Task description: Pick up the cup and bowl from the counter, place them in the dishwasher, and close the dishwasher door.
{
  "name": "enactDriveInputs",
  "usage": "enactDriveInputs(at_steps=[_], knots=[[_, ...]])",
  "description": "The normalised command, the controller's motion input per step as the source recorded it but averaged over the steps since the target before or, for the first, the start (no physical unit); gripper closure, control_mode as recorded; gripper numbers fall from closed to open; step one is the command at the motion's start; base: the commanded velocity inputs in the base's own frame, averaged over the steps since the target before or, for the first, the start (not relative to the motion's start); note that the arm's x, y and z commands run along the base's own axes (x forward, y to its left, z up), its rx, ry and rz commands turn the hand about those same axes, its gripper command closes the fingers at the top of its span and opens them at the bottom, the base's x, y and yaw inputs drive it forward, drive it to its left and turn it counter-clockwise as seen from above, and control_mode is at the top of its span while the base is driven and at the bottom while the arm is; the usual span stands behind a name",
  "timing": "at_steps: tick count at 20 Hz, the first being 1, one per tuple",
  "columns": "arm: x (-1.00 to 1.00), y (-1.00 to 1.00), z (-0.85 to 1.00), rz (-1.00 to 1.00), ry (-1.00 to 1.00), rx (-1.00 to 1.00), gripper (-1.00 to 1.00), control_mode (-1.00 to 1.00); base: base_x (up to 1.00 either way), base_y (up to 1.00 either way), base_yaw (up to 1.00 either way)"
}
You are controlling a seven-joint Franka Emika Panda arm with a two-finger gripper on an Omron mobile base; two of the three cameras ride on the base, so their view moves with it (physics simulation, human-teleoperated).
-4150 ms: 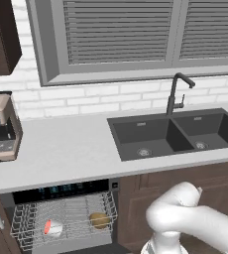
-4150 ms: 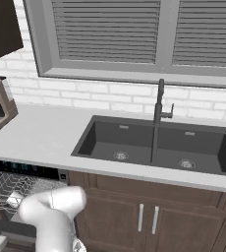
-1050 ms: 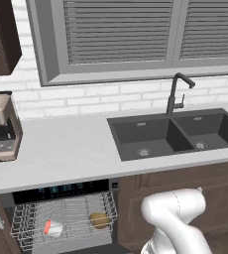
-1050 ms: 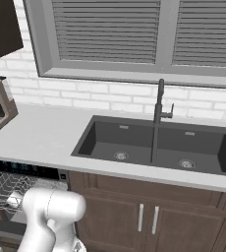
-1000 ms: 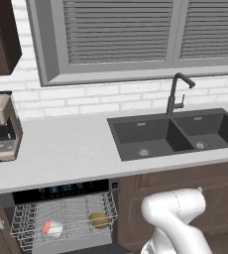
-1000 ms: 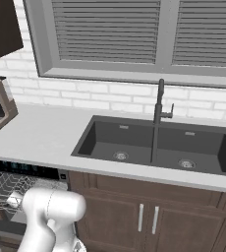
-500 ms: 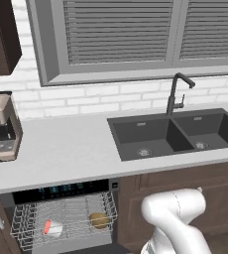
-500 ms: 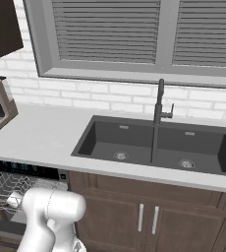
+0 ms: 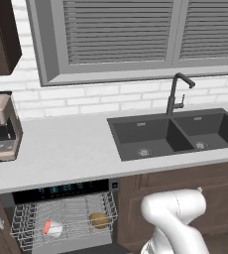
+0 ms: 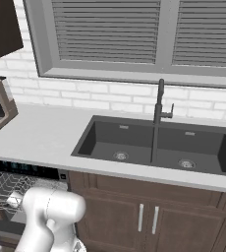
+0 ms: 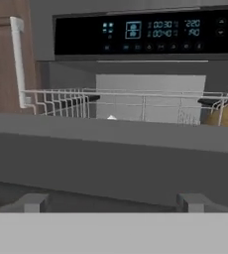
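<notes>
I am keeping the fingers spread wide, sliding under the lowered door to push it evenly, since cup and bowl are sitting in the dishwasher rack.

A white brick wall is seen behind a dark double sink and black faucet, beneath a grey-framed window with closed blinds. Brown cabinets are set below.

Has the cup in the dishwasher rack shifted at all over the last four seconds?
No. The cup lies in the same spot in the white wire rack, left of the bowl, below the control strip.
</notes>
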Motion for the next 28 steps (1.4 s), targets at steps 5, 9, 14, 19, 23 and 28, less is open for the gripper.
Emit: enactDriveInputs(at_steps=[5,9,14,19,23,28], knots=[[0.33,-0.63,-0.57,-0.17,0.03,0.11,-1.0,-1.0,0.0,0.0,0.0],[0.53,-0.58,-0.14,-0.14,0.0,0.1,-1.0,-1.0,0.0,0.0,0.0],[0.66,-0.63,-0.05,-0.13,0.0,0.1,-1.0,-1.0,0.0,0.0,0.0],[0.66,-0.61,-0.05,-0.12,0.0,0.1,-1.0,-1.0,0.0,0.0,0.0],[0.78,-0.55,-0.02,-0.1,0.0,0.06,-1.0,-1.0,0.0,0.0,0.0],[1.0,-0.56,0.05,-0.04,-0.07,0.11,-1.0,-1.0,0.0,0.0,0.0]])
